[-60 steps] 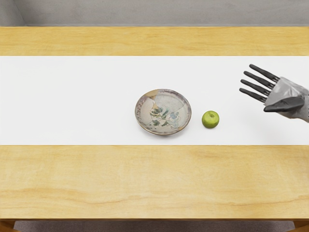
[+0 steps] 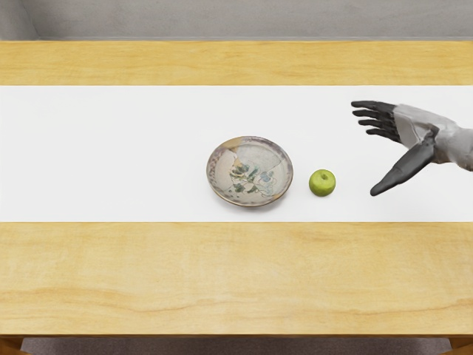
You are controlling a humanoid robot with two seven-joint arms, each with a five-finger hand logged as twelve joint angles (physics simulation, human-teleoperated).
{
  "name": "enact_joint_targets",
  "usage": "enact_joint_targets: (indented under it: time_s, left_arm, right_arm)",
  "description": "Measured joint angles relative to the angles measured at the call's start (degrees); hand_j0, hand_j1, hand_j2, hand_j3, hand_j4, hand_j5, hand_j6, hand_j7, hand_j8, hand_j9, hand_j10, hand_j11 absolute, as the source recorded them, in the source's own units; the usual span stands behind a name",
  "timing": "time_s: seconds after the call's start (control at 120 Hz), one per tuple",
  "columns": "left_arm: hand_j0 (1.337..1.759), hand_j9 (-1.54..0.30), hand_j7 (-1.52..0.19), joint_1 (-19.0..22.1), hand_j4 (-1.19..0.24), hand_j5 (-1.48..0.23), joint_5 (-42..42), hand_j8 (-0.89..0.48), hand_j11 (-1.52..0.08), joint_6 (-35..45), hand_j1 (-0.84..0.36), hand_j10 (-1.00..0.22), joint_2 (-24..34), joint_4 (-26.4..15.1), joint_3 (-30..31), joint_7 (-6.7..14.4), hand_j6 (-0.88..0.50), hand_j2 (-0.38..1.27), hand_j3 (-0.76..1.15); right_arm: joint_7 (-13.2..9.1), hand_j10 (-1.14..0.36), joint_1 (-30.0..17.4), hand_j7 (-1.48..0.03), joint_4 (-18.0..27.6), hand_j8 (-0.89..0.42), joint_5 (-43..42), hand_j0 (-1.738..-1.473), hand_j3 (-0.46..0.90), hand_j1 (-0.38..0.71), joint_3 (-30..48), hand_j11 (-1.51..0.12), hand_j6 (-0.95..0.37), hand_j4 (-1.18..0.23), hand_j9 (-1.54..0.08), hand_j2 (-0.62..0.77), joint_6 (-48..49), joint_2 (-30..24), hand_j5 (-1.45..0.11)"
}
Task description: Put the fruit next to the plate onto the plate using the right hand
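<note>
A small green apple lies on the white table runner, just right of a round ceramic plate with a painted floral centre. The fruit and the plate stand apart with a narrow gap between them. My right hand comes in from the right edge and hovers to the right of the apple, slightly farther back. Its fingers are spread and its thumb points down toward the table; it holds nothing. The left arm does not show.
The white runner spans the wooden table from left to right. Bare wood strips lie in front of and behind it. A grey wall runs along the table's far edge.
My right hand has moved left toward the apple and turned, with the thumb now swung down and forward. The apple and the plate have not moved.
</note>
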Motion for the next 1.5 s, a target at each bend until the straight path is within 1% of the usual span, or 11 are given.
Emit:
enact_joint_targets:
  time_s: [0.067, 0.15, 0.25, 0.325, 0.5, 0.642, 0.75, 0.875, 0.992, 1.367, 1.5]
  left_arm:
    - [1.658, -0.01, -0.01, 0.0, -0.01, -0.01, 0.01, -0.01, -0.01, 0.0, 0.34, -0.01, 0.0, 0.0, 0.0, 0.0, -0.01, 0.0, 0.0]
    - [1.658, -0.01, -0.01, 0.0, -0.01, -0.01, 0.02, -0.01, -0.01, 0.0, 0.34, -0.01, 0.0, 0.0, 0.0, 0.0, -0.01, 0.0, 0.0]
    - [1.658, -0.01, -0.01, 0.0, -0.01, -0.01, 0.01, -0.01, -0.01, 0.0, 0.34, -0.01, 0.0, 0.0, 0.0, 0.0, -0.01, 0.0, 0.0]
    - [1.658, -0.01, -0.01, 0.0, -0.01, -0.01, 0.0, -0.01, -0.01, 0.0, 0.34, -0.01, 0.0, 0.0, 0.0, 0.0, -0.01, 0.0, 0.0]
    - [1.658, -0.01, -0.01, 0.0, -0.01, -0.01, 0.01, -0.01, -0.01, 0.0, 0.34, -0.01, 0.0, 0.0, 0.0, 0.0, -0.01, 0.0, 0.0]
    - [1.658, -0.01, -0.01, 0.0, -0.01, -0.01, 0.01, -0.01, -0.01, 0.0, 0.34, -0.01, 0.0, 0.0, 0.0, 0.0, -0.01, 0.0, 0.0]
    - [1.658, -0.01, -0.01, 0.0, -0.01, -0.01, 0.0, -0.01, -0.01, 0.0, 0.34, -0.01, 0.0, 0.0, 0.0, 0.0, -0.01, 0.0, 0.0]
    - [1.658, -0.01, -0.01, 0.0, -0.01, -0.01, 0.02, -0.01, -0.01, 0.0, 0.34, -0.01, 0.0, 0.0, -0.01, 0.0, -0.01, 0.0, 0.0]
    - [1.658, -0.01, -0.01, 0.0, -0.01, -0.01, 0.01, -0.01, -0.01, 0.0, 0.34, -0.01, 0.0, 0.0, -0.01, 0.0, -0.01, 0.0, 0.0]
    - [1.658, -0.01, -0.01, 0.0, -0.01, -0.01, 0.0, -0.01, -0.01, 0.0, 0.34, -0.01, 0.0, 0.0, 0.0, 0.0, -0.01, 0.0, 0.0]
    - [1.658, -0.01, -0.01, 0.0, -0.01, -0.01, -0.01, -0.01, -0.01, 0.0, 0.34, -0.01, 0.0, 0.0, 0.0, 0.0, -0.01, 0.0, 0.0]
  right_arm:
    - [0.0, -0.09, 2.35, -0.12, 0.91, -0.09, -7.57, -1.658, 0.0, -0.24, -5.79, -0.12, -0.09, -0.09, -0.12, -0.02, -7.68, 0.43, -0.12]
    - [0.0, -0.1, 6.29, -0.13, 1.38, -0.1, -16.14, -1.658, 0.0, -0.23, -17.16, -0.13, -0.1, -0.1, -0.13, -0.02, -18.63, 0.44, -0.13]
    - [0.0, -0.11, 9.49, -0.14, 0.63, -0.11, -22.68, -1.658, 0.0, -0.22, -27.28, -0.14, -0.11, -0.11, -0.14, -0.02, -24.78, 0.24, -0.14]
    - [0.0, -0.11, 12.8, -0.15, -1.26, -0.11, -25.05, -1.658, 0.0, -0.21, -34.44, -0.15, -0.12, -0.11, -0.15, -0.02, -26.95, 0.3, -0.15]
    - [0.0, -0.12, 19.49, -0.16, -6.13, -0.12, -26.95, -1.658, 0.0, -0.21, -45.36, -0.16, -0.12, -0.12, -0.16, -0.02, -33.82, 0.61, -0.16]
    - [0.0, -0.12, 22.49, -0.16, -9.07, -0.12, -27.38, -1.658, 0.0, -0.2, -52.14, -0.16, -0.13, -0.12, -0.16, -0.02, -39.54, 0.72, -0.16]
    - [0.0, -0.13, 23.36, -0.17, -11.04, -0.13, -27.43, -1.658, 0.0, -0.19, -56.04, -0.17, -0.13, -0.13, -0.17, -0.02, -42.84, 1.68, -0.17]
    - [-0.04, -0.19, 24.8, -0.24, -14.57, -0.19, -27.57, -1.658, 0.0, -0.13, -58.64, -0.25, -0.19, -0.19, -0.25, 0.01, -44.75, 5.29, -0.25]
    - [-0.03, -0.22, 25.96, -0.29, -16.58, -0.22, -27.5, -1.658, 0.0, -0.06, -60.12, -0.29, -0.23, -0.22, -0.29, -0.03, -45.37, 7.31, -0.29]
    - [0.0, -0.47, 26.25, -0.62, -17.42, -0.48, -26.94, -1.658, 0.0, 0.22, -60.9, -0.62, -0.48, -0.48, -0.62, -0.05, -45.69, 7.8, -0.62]
    - [0.03, -0.41, 26.04, -0.75, -17.3, -0.43, -26.88, -1.656, 0.0, 0.29, -60.9, -0.77, -0.58, -0.58, -0.76, 0.09, -45.68, 7.75, -0.75]
